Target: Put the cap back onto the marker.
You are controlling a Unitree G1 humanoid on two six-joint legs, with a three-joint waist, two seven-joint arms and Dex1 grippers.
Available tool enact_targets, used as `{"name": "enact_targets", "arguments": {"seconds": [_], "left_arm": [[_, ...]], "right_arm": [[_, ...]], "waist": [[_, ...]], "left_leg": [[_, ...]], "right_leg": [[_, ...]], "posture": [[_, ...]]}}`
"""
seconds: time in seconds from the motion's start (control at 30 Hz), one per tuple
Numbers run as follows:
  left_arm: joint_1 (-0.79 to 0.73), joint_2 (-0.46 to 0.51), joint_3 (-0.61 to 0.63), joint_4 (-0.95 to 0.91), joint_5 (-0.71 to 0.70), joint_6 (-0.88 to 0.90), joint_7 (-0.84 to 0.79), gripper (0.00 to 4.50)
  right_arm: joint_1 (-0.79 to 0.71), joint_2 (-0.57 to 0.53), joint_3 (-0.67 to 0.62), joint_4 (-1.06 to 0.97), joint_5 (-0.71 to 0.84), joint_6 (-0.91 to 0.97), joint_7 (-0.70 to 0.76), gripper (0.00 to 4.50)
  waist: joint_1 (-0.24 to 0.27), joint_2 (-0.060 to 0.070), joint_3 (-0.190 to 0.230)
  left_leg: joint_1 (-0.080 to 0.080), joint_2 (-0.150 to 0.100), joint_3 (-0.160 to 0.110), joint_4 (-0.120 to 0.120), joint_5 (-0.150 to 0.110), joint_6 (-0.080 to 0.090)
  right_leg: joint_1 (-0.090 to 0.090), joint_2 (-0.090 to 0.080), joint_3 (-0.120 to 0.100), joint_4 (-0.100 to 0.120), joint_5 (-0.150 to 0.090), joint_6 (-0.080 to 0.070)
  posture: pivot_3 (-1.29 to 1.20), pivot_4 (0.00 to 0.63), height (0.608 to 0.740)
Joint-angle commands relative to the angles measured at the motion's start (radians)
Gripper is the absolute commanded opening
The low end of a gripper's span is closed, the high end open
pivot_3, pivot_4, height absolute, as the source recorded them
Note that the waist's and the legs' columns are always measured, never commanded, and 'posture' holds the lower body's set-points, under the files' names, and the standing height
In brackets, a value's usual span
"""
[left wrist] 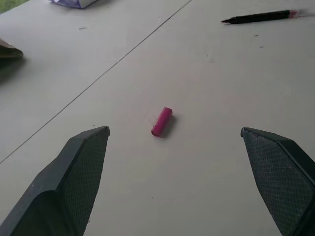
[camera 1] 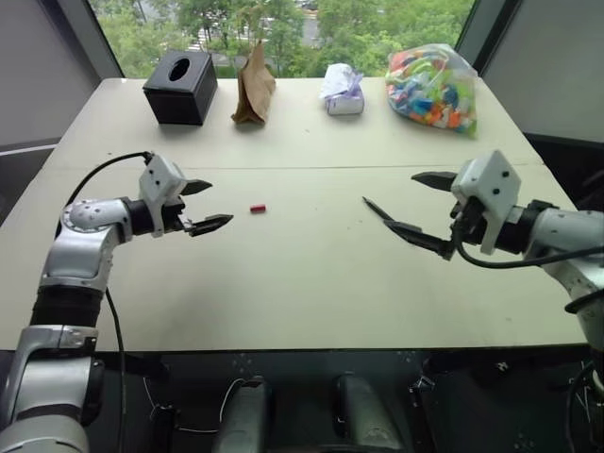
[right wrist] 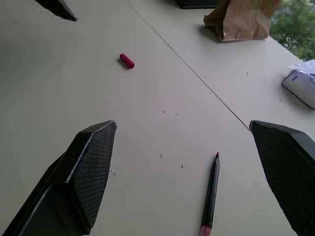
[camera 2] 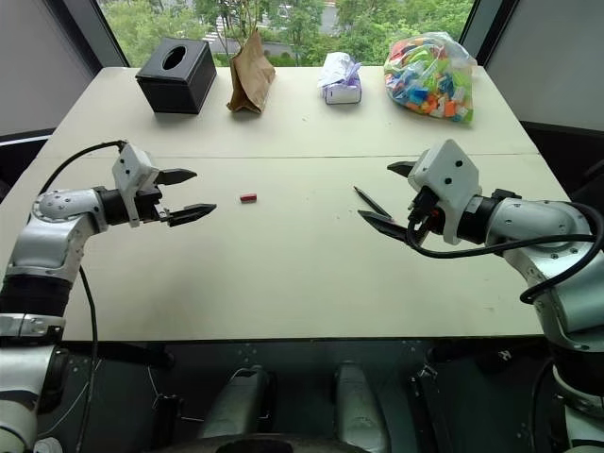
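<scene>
We see our left jaws [camera 1: 203, 206] spread wide and empty, hovering well above the pale beige tabletop [camera 1: 311, 283]. The tiny red cylindrical plastic cap [camera 1: 258, 209] lies flat on the tabletop just ahead of them, in line with the gap between the two black fingers [left wrist: 81, 172], touching neither. Our right jaws [camera 1: 420, 209] are likewise released and hold nothing. The thin, long black marker with a pinkish end [right wrist: 210, 196] lies on the tabletop between and beneath these fingers, apart from both. Cap and marker lie well apart, the cap on the far side of the marker from our right jaws, with bare tabletop between them.
</scene>
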State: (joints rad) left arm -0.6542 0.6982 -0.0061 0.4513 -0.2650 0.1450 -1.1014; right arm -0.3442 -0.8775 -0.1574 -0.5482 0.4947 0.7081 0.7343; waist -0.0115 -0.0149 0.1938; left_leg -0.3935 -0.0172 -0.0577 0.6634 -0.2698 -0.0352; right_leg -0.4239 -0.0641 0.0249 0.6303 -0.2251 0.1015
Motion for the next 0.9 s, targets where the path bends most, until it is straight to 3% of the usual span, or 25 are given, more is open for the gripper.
{"name": "enact_targets", "arguments": {"seconds": [0.03, 0.2, 0.37, 0.9], "left_arm": [[-0.137, -0.036, -0.034, 0.255, 0.074, -0.152, -0.055, 4.48], [-0.267, -0.096, -0.065, 0.533, 0.159, -0.285, -0.056, 4.48], [-0.343, -0.144, -0.074, 0.699, 0.225, -0.356, -0.032, 4.48], [-0.453, -0.231, -0.087, 0.851, 0.367, -0.395, 0.076, 4.48]], "right_arm": [[0.012, 0.026, -0.01, -0.076, -0.004, 0.007, -0.058, 4.5], [0.061, 0.053, -0.032, -0.139, 0.008, 0.041, -0.113, 4.5], [0.117, 0.068, -0.052, -0.197, 0.012, 0.067, -0.156, 4.5], [0.169, 0.079, -0.081, -0.246, 0.002, 0.07, -0.219, 4.5]], "waist": [[0.001, 0.0, 0.0], [0.001, 0.0, 0.0], [0.0, 0.0, 0.0], [0.0, -0.001, 0.0]], "left_leg": [[0.0, 0.0, 0.0, 0.0, 0.0, 0.0], [-0.001, -0.001, 0.0, 0.0, 0.0, 0.0], [-0.001, -0.001, -0.001, 0.0, 0.0, 0.001], [-0.001, -0.001, -0.001, 0.0, 0.0, 0.001]], "right_leg": [[0.0, 0.0, 0.0, 0.0, 0.0, 0.0], [0.0, 0.0, 0.0, 0.0, 0.0, 0.0], [0.0, 0.0, 0.0, 0.0, 0.0, 0.001], [0.0, 0.0, -0.001, 0.001, 0.0, 0.001]], "posture": [[0.0, 0.15, 0.74], [0.0, 0.15, 0.74], [0.0, 0.15, 0.74], [0.0, 0.15, 0.74]]}}
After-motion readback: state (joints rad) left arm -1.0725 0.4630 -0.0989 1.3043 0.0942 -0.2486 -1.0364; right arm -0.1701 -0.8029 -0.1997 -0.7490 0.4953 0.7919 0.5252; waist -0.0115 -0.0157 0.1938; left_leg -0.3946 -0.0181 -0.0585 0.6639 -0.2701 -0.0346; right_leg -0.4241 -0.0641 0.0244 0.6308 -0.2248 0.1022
